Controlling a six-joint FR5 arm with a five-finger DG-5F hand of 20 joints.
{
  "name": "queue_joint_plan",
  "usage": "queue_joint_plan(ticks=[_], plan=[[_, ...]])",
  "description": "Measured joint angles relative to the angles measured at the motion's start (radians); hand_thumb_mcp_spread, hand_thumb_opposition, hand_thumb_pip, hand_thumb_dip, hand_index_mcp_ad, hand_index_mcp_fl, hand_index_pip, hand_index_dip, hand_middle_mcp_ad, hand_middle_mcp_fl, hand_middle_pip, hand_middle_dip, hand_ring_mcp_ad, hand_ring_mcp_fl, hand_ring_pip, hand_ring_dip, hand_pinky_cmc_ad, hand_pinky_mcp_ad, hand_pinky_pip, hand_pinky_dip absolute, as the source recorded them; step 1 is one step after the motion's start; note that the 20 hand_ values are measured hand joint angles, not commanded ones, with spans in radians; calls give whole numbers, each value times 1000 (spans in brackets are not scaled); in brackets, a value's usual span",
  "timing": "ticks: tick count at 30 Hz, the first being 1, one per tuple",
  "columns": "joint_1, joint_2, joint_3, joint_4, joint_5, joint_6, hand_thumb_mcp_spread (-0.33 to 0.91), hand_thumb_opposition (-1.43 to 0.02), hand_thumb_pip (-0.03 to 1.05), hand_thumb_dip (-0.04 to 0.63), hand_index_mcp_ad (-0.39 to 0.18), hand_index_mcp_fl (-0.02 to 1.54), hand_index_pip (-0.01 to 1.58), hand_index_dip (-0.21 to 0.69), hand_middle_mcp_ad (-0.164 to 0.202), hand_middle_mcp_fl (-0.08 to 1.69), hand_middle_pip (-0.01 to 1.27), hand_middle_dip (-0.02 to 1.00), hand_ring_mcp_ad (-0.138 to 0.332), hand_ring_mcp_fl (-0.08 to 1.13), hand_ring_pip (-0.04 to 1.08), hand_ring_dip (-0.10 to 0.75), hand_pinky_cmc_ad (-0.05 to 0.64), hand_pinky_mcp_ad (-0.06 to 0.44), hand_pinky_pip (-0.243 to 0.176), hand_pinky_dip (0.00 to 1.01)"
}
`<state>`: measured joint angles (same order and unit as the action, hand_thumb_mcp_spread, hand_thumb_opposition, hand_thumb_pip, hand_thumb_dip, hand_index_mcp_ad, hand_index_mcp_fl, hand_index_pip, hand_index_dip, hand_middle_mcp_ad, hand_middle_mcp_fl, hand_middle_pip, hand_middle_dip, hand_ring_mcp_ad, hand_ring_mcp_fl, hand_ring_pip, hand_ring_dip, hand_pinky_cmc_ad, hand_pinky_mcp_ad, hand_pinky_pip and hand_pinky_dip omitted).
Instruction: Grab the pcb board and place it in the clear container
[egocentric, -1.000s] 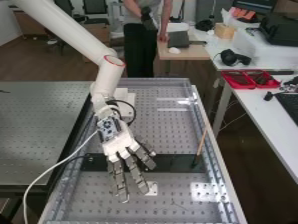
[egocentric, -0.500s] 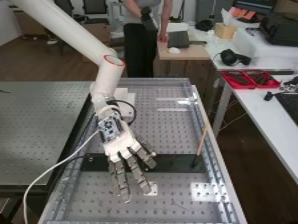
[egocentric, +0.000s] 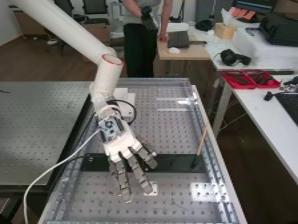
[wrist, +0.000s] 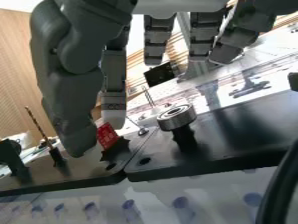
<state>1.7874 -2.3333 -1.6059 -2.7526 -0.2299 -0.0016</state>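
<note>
Currently, the hand (egocentric: 120, 144) is held palm-side down over the perforated bench (egocentric: 110, 205), its fingers stretched out nearly straight and slightly spread, with nothing seen pinched between them. Beneath it, a dark bar (egocentric: 176, 163) is laid across the bench, and a thin stick (egocentric: 202, 141) is propped at a tilt near one end of the bar. Just beside the fingertips, a small pale plate (egocentric: 153, 188) can be seen on the bench. In the wrist view, a small red piece (wrist: 106, 135) is seen just beside a digit of the hand (wrist: 70, 85), tilted above a dark base; whether contact is made cannot be told, nor whether this is the pcb board. Near it, a shiny metal ring (wrist: 177, 117) is carried on a dark post (wrist: 183, 138). Farther along the bench from the arm's base, a bright, squarish patch (egocentric: 205, 191) is seen, though whether it is the clear container or merely glare cannot be made out. On the side table (egocentric: 263, 107), red trays (egocentric: 249, 79) are set.
</note>
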Motion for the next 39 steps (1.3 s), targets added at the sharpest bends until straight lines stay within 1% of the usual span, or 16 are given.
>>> queue_joint_plan(ticks=[9, 11, 14, 17, 20, 25, 30, 34, 39], plan=[[-2, 10, -8, 24, -8, -54, 595, -785, 340, 220, -265, 305, 1230, 340, -21, 0, 129, 140, 182, 7, 91, 14, 290, 134, -75, 178], [-2, 13, -10, 28, -8, -67, 595, -785, 340, 239, -265, 305, 1230, 340, -21, 0, 129, 140, 182, 7, 91, 14, 290, 134, -75, 178], [-2, 15, -11, 31, -9, -81, 595, -785, 340, 239, -265, 305, 1230, 340, -21, 0, 129, 140, 182, 7, 91, 14, 290, 134, -75, 178], [-1, 19, -14, 44, -9, -120, 595, -785, 340, 236, -265, 305, 1230, 340, -21, 0, 129, 140, 182, 7, 91, 14, 288, 134, -75, 178], [0, 22, -16, 51, -8, -141, 595, -785, 340, 239, -265, 305, 1229, 340, -21, 0, 129, 140, 182, 7, 91, 14, 290, 134, -75, 178], [4, 24, -18, 56, -6, -155, 595, -785, 340, 236, -265, 311, 1213, 340, -21, 0, 129, 140, 182, 7, 91, 14, 290, 134, -75, 178], [6, 23, -17, 44, -6, -140, 595, -785, 340, 236, -265, 307, 1199, 340, -21, 0, 129, 140, 182, 7, 89, 14, 288, 134, -75, 178], [8, 23, -19, 51, -6, -153, 595, -785, 340, 236, -265, 337, 1201, 340, -21, 0, 129, 140, 182, 7, 89, 14, 288, 134, -75, 178], [7, 23, -20, 54, -7, -158, 597, -785, 340, 236, -265, 337, 1201, 340, -17, 0, 129, 140, 182, 10, 89, 14, 288, 134, -75, 178]])
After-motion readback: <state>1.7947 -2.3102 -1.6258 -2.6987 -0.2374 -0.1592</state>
